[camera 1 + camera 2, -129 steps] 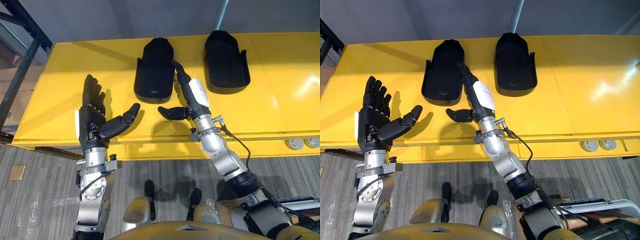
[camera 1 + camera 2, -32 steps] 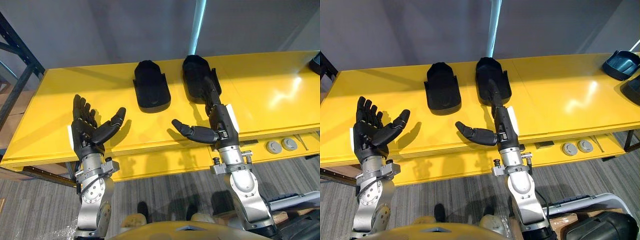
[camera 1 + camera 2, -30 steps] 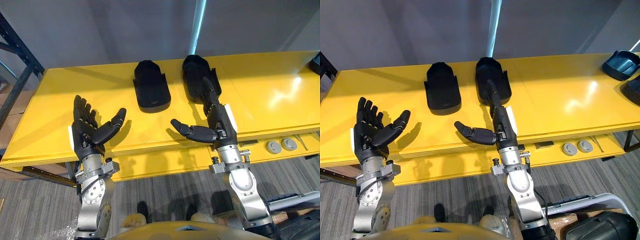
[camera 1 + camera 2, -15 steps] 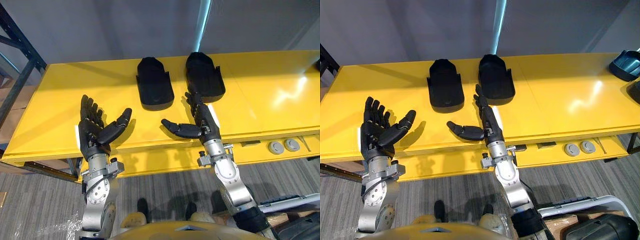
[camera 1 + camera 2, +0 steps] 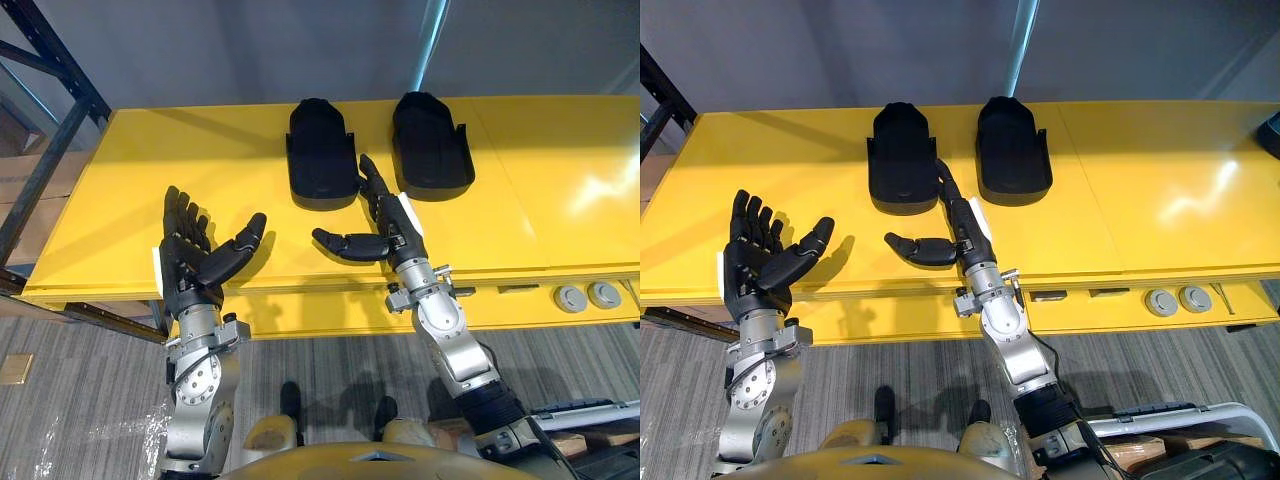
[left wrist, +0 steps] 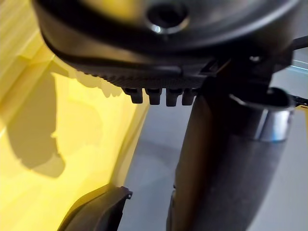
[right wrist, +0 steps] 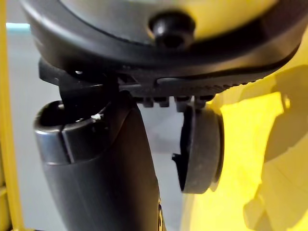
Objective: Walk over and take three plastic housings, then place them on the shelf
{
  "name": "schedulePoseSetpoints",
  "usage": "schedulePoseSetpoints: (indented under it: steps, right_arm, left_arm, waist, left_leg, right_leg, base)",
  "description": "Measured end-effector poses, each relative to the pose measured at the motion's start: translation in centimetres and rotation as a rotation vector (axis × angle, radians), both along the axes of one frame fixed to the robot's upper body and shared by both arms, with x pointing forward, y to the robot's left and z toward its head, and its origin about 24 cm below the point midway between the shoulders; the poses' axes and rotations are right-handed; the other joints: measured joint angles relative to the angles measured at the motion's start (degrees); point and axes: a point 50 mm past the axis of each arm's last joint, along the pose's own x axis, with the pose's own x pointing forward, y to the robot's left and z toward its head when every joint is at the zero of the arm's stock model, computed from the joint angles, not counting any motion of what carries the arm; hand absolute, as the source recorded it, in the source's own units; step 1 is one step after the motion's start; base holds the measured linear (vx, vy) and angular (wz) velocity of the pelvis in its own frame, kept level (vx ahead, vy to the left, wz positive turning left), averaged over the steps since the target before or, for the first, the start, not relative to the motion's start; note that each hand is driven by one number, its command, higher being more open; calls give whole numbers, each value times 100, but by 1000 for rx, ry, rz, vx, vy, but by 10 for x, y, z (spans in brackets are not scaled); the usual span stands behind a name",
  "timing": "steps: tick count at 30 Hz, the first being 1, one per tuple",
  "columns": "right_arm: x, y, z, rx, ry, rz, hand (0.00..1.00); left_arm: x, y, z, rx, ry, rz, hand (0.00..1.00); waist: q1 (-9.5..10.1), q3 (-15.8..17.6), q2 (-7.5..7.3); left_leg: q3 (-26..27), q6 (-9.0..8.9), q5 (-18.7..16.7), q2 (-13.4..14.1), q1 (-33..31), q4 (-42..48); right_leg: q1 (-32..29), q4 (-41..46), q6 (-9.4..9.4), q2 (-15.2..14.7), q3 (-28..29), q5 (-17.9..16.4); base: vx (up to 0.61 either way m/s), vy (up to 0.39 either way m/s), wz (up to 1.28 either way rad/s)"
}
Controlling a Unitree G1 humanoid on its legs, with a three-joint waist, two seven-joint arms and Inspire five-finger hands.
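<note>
1. Two black plastic housings lie side by side at the upper centre of the frame, on the far half of a yellow table [image 5: 150, 170]. The left housing [image 5: 322, 152] and the right housing [image 5: 431, 143] are apart, rounded ends toward the grey wall.
2. The right hand [image 5: 390, 232] is at centre frame over the table, just below the gap between the two housings. Its fingers [image 5: 372, 185] are straight and hold nothing, with the thumb spread wide toward the left of the frame. The fingertips reach the near right corner of the left housing; contact there cannot be told.
3. The left hand [image 5: 188, 262] hovers at lower left above the table's near edge, well apart from both housings. Its palm faces inward, its fingers [image 5: 185, 215] are straight and fanned, and it is empty.
4. A dark shelf frame [image 5: 50, 110] stands at upper left beside the table's end.
5. Two round silver discs [image 5: 585, 296] sit in the table's front edge at lower right, above grey floor [image 5: 90, 400].
</note>
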Motion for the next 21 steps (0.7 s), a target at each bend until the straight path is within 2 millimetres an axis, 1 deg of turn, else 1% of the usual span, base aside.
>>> schedulePoseSetpoints:
  steps: [4, 8, 16, 18, 19, 21]
  right_arm:
    - [1, 1, -1, -6, 5, 9, 100]
    - [7, 2, 1, -16, 2, 17, 100]
    - [8, 3, 2, -26, -4, 14, 100]
    - [8, 1, 3, -43, -17, -14, 100]
    - [8, 1, 4, -62, -29, -25, 100]
    - [5, -4, 14, -98, -88, -44, 100]
  left_arm:
    - [0, 0, 0, 2, -2, -6, 100]
    - [0, -1, 0, 3, -3, -10, 100]
    - [0, -1, 0, 4, -4, -13, 100]
    - [0, -1, 0, 5, -3, -15, 100]
    - [0, -1, 0, 6, -3, -15, 100]
    - [0, -1, 0, 6, -1, -15, 100]
  waist:
    - [38, 16, 16]
    - [37, 19, 14]
    - [42, 22, 12]
    - [39, 23, 10]
    - [36, 23, 10]
    - [31, 39, -2]
  left_leg:
    - [-13, 4, 6, -5, 0, 1]
    - [-32, 24, 21, -21, 9, 0]
    - [-33, 23, 22, -19, 13, 0]
    - [-22, 23, 21, -17, 21, 0]
    - [-17, 22, 21, -16, 23, 1]
    - [-7, 15, 15, -16, 24, 1]
  right_leg:
    - [0, 12, -7, -35, -14, -7]
    - [-15, 92, 1, -60, -19, -50]
    - [-14, 93, 0, -62, -20, -51]
    - [-12, 93, 0, -60, -14, -51]
    - [-12, 93, 0, -60, -11, -51]
    - [-13, 93, 1, -57, -5, -50]
  base:
    - [0, 0, 0]
    - [0, 0, 0]
    - [0, 0, 0]
    - [0, 0, 0]
    - [0, 0, 0]
    - [0, 0, 0]
